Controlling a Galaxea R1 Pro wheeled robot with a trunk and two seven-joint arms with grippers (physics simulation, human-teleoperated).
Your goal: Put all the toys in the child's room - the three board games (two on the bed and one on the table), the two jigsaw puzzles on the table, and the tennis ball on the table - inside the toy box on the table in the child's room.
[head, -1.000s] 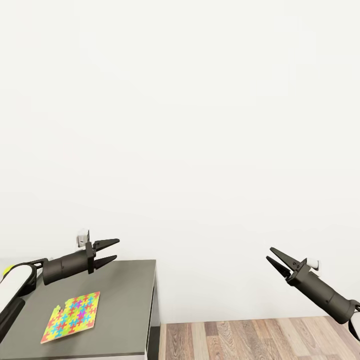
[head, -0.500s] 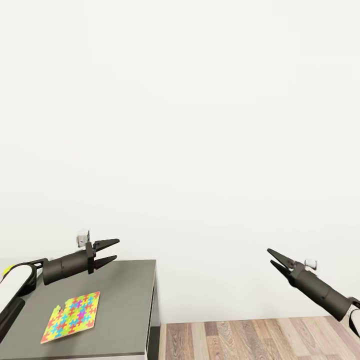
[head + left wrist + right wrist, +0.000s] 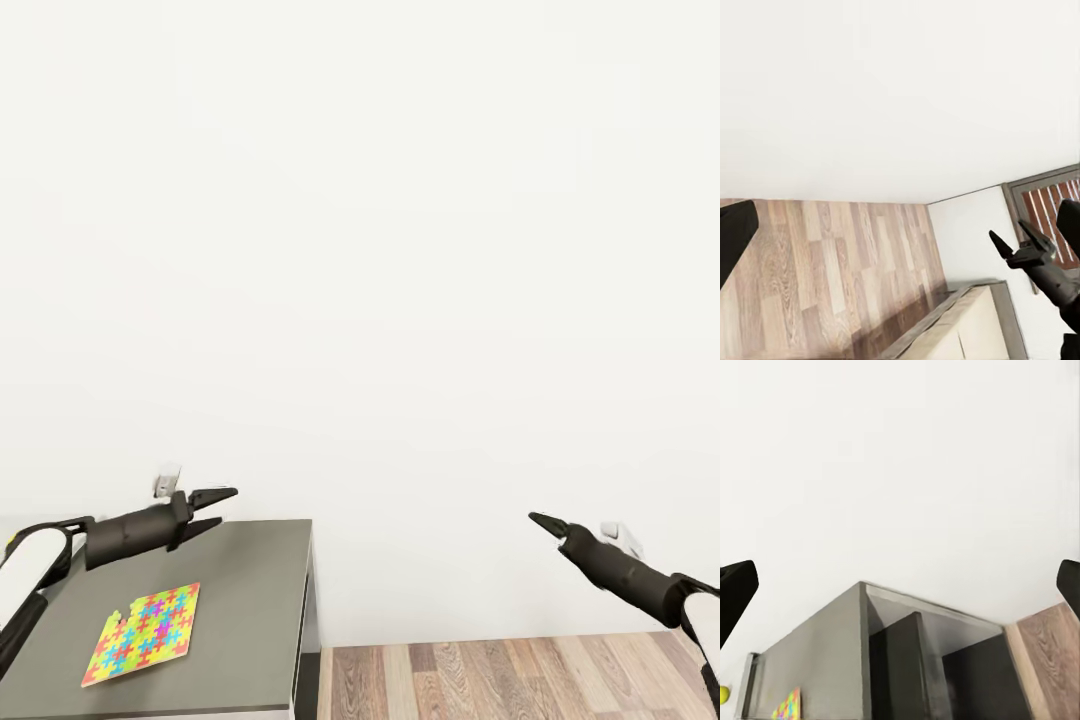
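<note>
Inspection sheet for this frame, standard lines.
Surface: dark grey top, flat.
Job's things: jigsaw puzzle lying flat on the top; tennis ball at the edge of the right wrist view.
Clutter: nothing seen.
Hands: left hand open, raised above the top, holding nothing; right hand open, in the air over the floor, holding nothing.
Cables: nothing seen.
Surroundings: white wall, wood-plank floor.
</note>
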